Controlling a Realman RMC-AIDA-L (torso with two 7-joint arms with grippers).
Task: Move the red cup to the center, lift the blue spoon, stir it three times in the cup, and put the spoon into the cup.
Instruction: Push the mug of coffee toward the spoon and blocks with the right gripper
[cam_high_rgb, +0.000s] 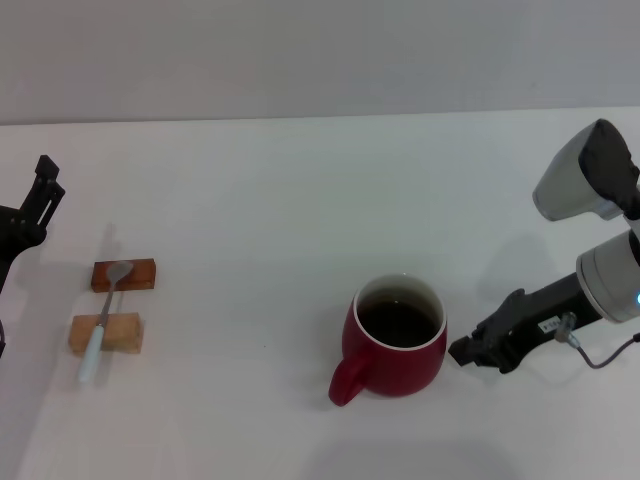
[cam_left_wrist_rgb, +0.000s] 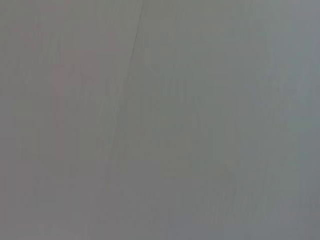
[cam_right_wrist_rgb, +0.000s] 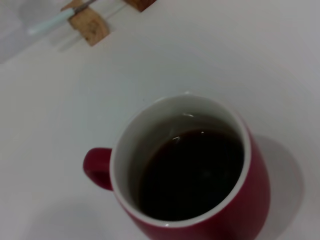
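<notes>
Red cup (cam_high_rgb: 398, 338) stands upright on the white surface (cam_high_rgb: 300, 200), toward the right of the middle in the head view, its loop handle turned toward the robot's near left. It has a white inside and rim and holds a dark liquid. No writing or brand shows on it. The right wrist view looks down into the same cup (cam_right_wrist_rgb: 195, 175) from close by.

Just beside the cup on its right is the right gripper (cam_high_rgb: 470, 352), low over the surface; a small gap seems to separate it from the cup's wall. Whether its fingers are apart or together cannot be told. A small pale label sits on the arm behind it, too small to read, and a thin cable loops away from the wrist.

Well apart, at the left, the blue spoon (cam_high_rgb: 104, 320) lies across two small wooden blocks: its grey bowl on the darker block (cam_high_rgb: 126, 275), its pale handle over the lighter block (cam_high_rgb: 107, 333).

The left gripper (cam_high_rgb: 40, 195) is raised at the far left edge, near the blocks; the state of its fingers cannot be told. The left wrist view shows only plain grey.
</notes>
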